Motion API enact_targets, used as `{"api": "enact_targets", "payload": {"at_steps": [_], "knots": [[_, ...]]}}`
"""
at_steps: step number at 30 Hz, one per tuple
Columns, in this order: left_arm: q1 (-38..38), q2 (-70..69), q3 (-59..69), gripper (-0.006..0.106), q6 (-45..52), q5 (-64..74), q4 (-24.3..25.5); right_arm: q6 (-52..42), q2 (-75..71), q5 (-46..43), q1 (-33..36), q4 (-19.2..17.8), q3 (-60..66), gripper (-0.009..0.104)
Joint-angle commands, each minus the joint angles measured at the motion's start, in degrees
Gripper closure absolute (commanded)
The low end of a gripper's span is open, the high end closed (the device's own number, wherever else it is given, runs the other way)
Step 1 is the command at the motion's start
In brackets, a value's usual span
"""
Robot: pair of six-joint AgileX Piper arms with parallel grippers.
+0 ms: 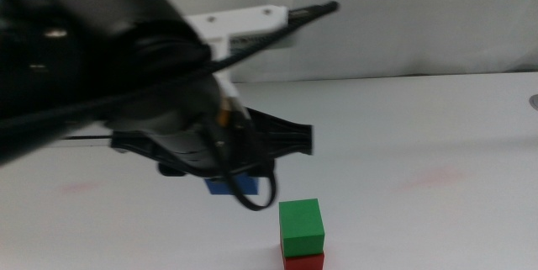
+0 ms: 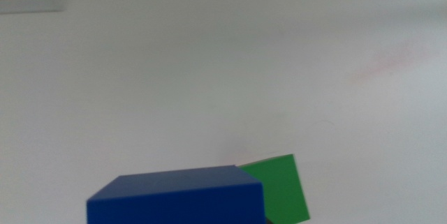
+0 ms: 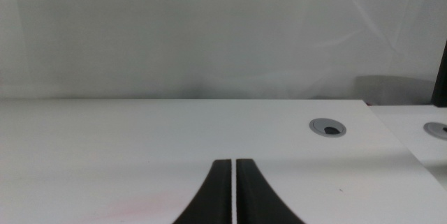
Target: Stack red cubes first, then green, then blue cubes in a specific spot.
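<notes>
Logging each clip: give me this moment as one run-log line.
stack: green cube on red cube | left gripper: carrying blue cube beside stack | right gripper: waiting, fingers shut | blue not yet placed

White table (image 1: 437, 135) carries the red cube (image 1: 303, 262), with the green cube (image 1: 302, 226) stacked on top.

Soft, even, bright light all round; the left arm (image 1: 101, 76) looms blurred and close in the middle view; the white table (image 1: 403, 135) looks washed out.
</notes>
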Motion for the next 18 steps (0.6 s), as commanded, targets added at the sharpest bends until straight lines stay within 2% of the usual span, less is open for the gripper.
{"api": "enact_targets", "payload": {"at_steps": [1,18], "knots": [[-1.34,3.22,-2.06,0.103,-2.99,3.27,0.10,0.00,-0.29,-0.13,-0.25,0.67,2.07,0.098],[-3.26,12.05,-4.59,0.103,-7.18,-3.59,-7.09,0.00,-0.29,-0.13,-0.25,0.67,2.07,0.098]]}}
